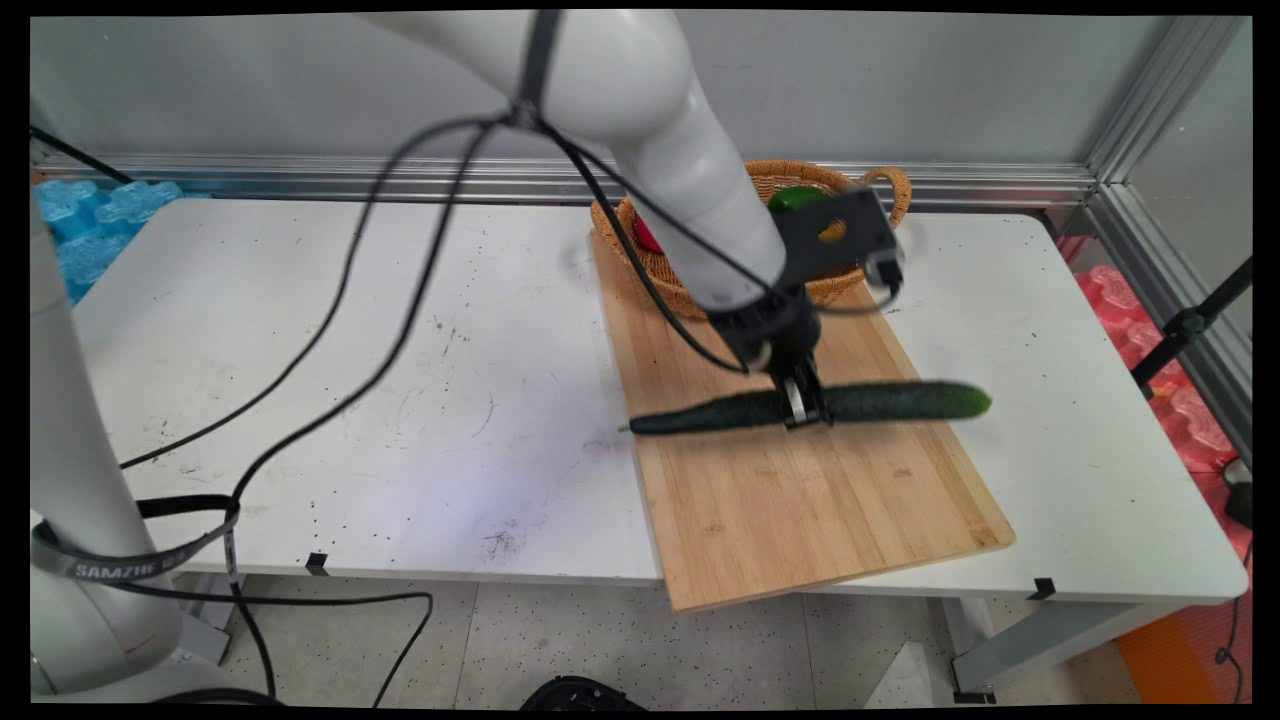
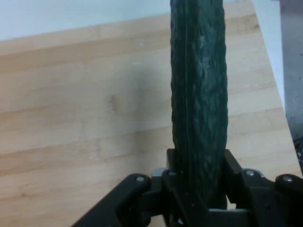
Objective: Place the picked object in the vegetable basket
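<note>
I grip the dark green cucumber [image 1: 900, 400] mid-length in my gripper [image 1: 803, 408], above the wooden cutting board [image 1: 800, 500], near the wicker basket [image 1: 660, 270]

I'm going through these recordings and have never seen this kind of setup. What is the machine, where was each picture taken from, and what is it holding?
The machine is a white robot arm ending in a black two-finger gripper. The main view looks down across a white table from a fixed camera. The hand view comes from a camera on the hand, looking along the fingers. On the table lies a wooden cutting board; at the board's far end stands a wicker basket with red and green items I cannot identify. The gripper is shut on a long dark green cucumber, gripped near its middle, over the board.
</note>
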Tool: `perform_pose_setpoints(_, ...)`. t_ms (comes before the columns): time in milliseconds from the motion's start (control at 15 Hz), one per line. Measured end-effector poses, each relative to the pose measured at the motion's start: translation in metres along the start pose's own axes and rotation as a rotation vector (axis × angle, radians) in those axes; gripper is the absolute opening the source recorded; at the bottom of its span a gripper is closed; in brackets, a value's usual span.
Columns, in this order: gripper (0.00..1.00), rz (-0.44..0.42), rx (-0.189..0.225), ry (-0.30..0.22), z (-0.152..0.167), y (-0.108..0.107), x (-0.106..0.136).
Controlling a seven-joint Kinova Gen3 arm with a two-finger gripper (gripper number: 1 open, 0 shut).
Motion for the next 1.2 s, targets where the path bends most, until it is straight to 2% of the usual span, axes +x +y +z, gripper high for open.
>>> perform_pose_setpoints(267,0.00,-0.033,0.050,0.033,-0.050,-0.022,0.000)
perform_pose_setpoints(600,0.00,-0.086,0.149,0.051,-0.091,-0.068,-0.005)
perform_pose_setpoints(867,0.00,-0.099,0.208,0.049,-0.094,-0.106,-0.006)
perform_pose_setpoints(1200,0.00,-0.083,0.257,0.011,-0.070,-0.150,-0.010)
